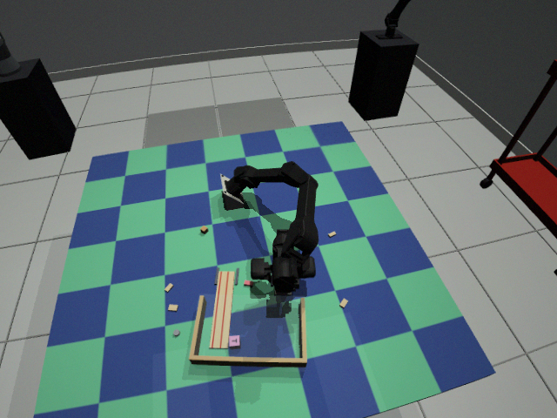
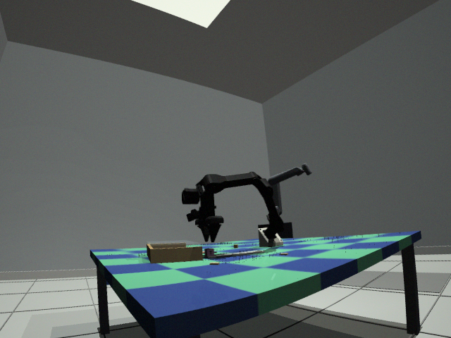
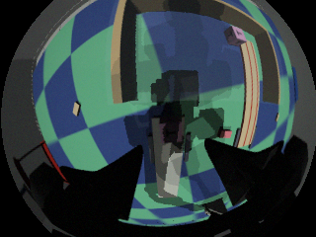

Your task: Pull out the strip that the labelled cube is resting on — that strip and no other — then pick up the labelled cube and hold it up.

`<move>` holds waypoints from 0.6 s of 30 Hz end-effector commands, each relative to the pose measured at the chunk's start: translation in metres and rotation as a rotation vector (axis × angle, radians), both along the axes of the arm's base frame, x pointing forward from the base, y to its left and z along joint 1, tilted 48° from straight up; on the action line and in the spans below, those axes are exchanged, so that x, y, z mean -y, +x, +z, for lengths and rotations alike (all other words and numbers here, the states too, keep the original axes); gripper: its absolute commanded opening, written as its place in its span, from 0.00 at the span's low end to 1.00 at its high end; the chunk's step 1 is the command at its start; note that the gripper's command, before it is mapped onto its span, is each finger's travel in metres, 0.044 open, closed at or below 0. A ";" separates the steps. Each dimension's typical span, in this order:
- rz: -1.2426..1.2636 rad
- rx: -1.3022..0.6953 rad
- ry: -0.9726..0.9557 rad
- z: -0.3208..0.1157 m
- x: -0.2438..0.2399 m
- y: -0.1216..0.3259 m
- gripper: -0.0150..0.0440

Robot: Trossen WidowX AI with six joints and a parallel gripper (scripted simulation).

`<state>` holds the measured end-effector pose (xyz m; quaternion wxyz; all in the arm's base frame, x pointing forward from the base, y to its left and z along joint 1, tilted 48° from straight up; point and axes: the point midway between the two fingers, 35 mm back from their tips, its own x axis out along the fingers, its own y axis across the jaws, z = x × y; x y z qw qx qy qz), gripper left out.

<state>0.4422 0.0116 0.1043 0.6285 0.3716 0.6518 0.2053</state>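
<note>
My gripper (image 2: 209,240) (image 3: 174,145) is open and empty, pointing down above the table. A pinkish cube (image 3: 171,130) in dark shadow lies below and between the fingertips in the wrist view, at the end of a pale grey strip (image 3: 173,173). Its label is not readable; the arm hides it in the top view. Another pink cube (image 1: 234,340) (image 2: 209,253) (image 3: 236,36), marked T, stands by the far end of a cream strip with red stripes (image 1: 222,310) (image 3: 251,94), at its side edge. I cannot tell whether it touches that strip.
A low wooden wall (image 1: 248,360) (image 2: 176,253) (image 3: 117,54) encloses three sides around the T cube. Short grey rails (image 1: 236,276) flank the striped strip's near end. A small red block (image 1: 247,282) (image 3: 226,133) lies between the strips. An orange block (image 1: 204,230) and several small tan pieces lie around.
</note>
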 end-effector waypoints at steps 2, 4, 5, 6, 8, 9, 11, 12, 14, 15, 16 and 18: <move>0.002 0.003 -0.005 -0.005 -0.005 0.004 0.68; 0.002 0.003 -0.005 -0.007 -0.008 0.004 0.68; 0.002 0.003 -0.005 -0.008 -0.009 0.004 0.68; 0.002 0.003 -0.005 -0.009 -0.010 0.005 0.68; 0.002 0.003 -0.005 -0.012 -0.013 0.005 0.68; 0.002 0.003 -0.005 -0.013 -0.014 0.005 0.68; 0.002 0.003 -0.005 -0.015 -0.016 0.006 0.68; 0.002 0.003 -0.005 -0.016 -0.017 0.006 0.68; 0.002 0.003 -0.005 -0.018 -0.020 0.006 0.68; 0.002 0.003 -0.005 -0.019 -0.021 0.006 0.68; 0.002 0.003 -0.005 -0.020 -0.022 0.006 0.68; 0.002 0.003 -0.004 -0.022 -0.025 0.006 0.68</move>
